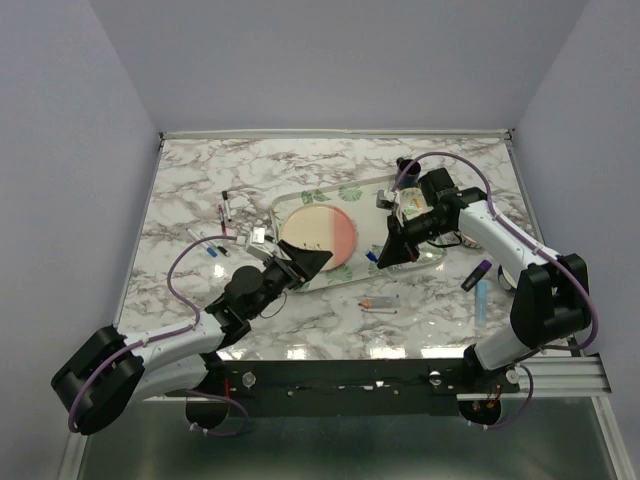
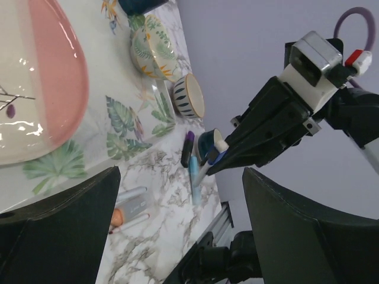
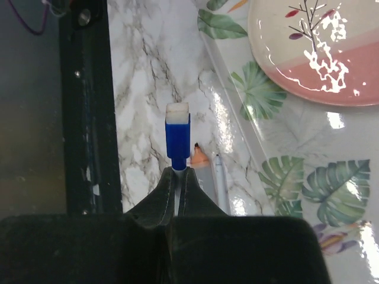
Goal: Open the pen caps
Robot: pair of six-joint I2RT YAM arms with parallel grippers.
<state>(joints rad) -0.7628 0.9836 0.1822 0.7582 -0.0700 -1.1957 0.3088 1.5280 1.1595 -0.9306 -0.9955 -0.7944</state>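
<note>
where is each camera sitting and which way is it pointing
Top external: above and behind the bases, looking down on the table; both arms, left gripper and right gripper show.
Left wrist: on the left arm, looking across the tray at the right gripper; its open fingers frame the bottom.
Right wrist: on the right arm, looking down at the table's near edge; its fingers shut on the blue pen.
Shared: both wrist views show the blue pen and pink plate.
</note>
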